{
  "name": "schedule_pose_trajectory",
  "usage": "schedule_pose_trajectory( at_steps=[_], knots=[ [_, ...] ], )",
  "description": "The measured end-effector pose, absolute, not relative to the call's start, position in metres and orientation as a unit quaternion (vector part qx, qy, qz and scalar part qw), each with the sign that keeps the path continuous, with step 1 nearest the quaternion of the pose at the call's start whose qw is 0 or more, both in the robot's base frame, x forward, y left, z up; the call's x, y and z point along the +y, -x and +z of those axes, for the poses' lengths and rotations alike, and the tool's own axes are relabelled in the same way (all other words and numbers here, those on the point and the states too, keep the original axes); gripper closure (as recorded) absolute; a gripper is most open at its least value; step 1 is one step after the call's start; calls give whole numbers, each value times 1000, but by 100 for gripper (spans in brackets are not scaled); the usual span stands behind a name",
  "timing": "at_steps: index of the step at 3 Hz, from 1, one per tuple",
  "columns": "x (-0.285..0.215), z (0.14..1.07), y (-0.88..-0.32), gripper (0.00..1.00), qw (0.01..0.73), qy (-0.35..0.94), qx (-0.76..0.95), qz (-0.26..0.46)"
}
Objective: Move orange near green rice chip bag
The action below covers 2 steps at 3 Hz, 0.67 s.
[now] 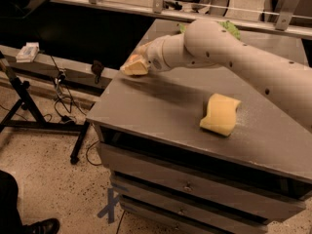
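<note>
Nearest the camera, a dark shoe (36,225) is cut off at the lower left corner of the speckled floor, beside a blue tape cross (109,207). Above them rises the drawer front (195,179) of a grey table (161,106), whose right side runs out of view.

A pale yellow wavy sponge (220,114) lies on the tabletop towards the front right, well apart from everything else. Open grey surface stretches from it to the left edge.

At that left edge, partway back, the robot's gripper (134,66) hangs just above the table. It is closing around the orange (132,58), of which only a small orange patch shows at the top of the pale fingers. The outline there is soft and hard to make out.

The thick white arm (234,57) crosses from the right and hides most of the green rice chip bag (230,29), which sits at the far side of the table. Only crinkled green scraps of it peek out behind the arm.

Left of the table, black stand legs (29,111) and cables crowd the floor.
</note>
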<state>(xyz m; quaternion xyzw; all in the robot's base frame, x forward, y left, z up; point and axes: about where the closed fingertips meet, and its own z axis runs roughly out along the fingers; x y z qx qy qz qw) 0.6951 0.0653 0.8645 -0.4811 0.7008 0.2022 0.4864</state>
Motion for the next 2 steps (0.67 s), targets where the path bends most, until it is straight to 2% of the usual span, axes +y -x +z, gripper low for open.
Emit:
schedule_pose_trajectory(
  at_steps=[2],
  knots=[
    [35,868,-695,87,495,472,705,185]
  ],
)
